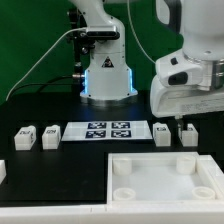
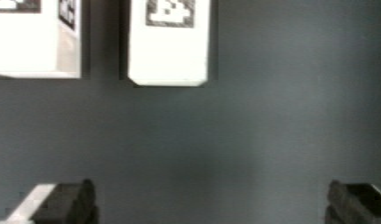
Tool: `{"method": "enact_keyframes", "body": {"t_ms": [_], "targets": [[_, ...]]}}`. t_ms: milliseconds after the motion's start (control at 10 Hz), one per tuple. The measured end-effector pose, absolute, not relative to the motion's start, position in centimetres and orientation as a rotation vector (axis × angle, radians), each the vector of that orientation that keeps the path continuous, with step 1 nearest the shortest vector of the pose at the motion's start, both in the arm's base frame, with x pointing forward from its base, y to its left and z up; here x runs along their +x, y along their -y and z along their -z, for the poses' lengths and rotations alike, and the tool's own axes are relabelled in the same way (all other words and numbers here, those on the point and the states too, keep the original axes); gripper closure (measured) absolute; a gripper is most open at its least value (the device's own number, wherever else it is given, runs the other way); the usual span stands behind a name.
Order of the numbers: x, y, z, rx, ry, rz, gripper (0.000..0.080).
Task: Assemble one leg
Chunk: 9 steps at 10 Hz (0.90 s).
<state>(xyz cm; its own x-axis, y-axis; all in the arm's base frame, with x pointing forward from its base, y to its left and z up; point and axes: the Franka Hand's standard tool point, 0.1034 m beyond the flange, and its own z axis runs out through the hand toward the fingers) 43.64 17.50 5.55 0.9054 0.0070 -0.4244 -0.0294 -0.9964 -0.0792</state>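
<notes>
Four legs, small white blocks with black-and-white tags, stand in a row on the black table: two at the exterior view's left (image 1: 25,138) (image 1: 50,135) and two at its right (image 1: 163,132) (image 1: 187,134). My gripper (image 1: 183,112) hangs above the right pair. In the wrist view my gripper (image 2: 210,205) is open and empty. Its two dark fingertips (image 2: 62,204) stand wide apart over bare table. Two legs (image 2: 169,40) (image 2: 36,38) lie ahead of the fingers, apart from them.
The marker board (image 1: 108,131) lies between the two pairs of legs. A large white tray-like piece with a raised rim (image 1: 160,158) lies in front. A white part (image 1: 2,170) shows at the left edge. The robot base (image 1: 107,75) stands behind.
</notes>
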Motion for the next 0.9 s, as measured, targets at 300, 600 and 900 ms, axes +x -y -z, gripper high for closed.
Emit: {"method": "enact_keyframes", "body": {"t_ms": [300,600,900], "targets": [[44.6,-17.1,-6.0,-2.869,0.010,-1.033,0.0151],[44.3,-17.1,-5.3,-2.798,0.022,-1.219,0.0151],[41.7,-16.9,-3.5,-2.777,0.010,-1.304,0.0151]]}}
